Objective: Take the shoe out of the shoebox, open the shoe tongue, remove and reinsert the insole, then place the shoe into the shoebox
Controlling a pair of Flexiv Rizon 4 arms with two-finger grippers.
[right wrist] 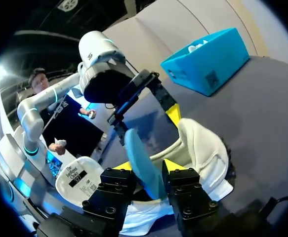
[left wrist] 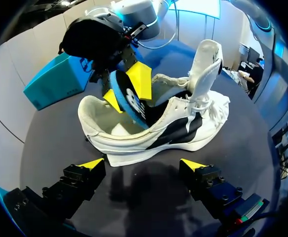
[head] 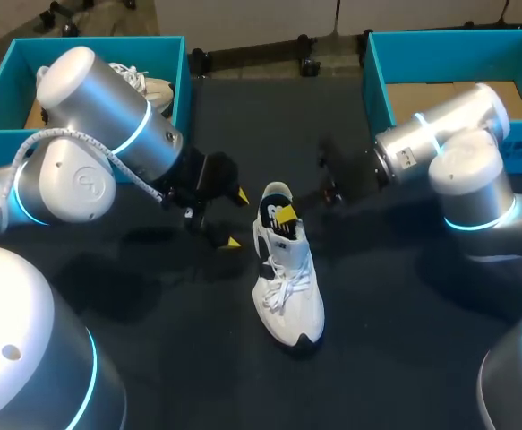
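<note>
A white shoe (head: 289, 278) with black side marks lies on the dark table, its tongue (left wrist: 206, 61) pulled upright. A blue insole (left wrist: 130, 101) sticks up out of the heel opening, its lower end inside the shoe. My right gripper (right wrist: 147, 165) hangs over the heel. Its yellow tips stand a little apart on either side of the insole (right wrist: 143, 165), so it is open. My left gripper (left wrist: 143, 164) is wide open just beside the shoe's side, with nothing between its fingers. In the head view it (head: 237, 219) is left of the heel.
A teal shoebox (head: 175, 63) at the back left holds another white shoe (head: 149, 88). A second teal box (head: 377, 76) with a cardboard floor stands at the back right. Dark table lies bare in front of the shoe.
</note>
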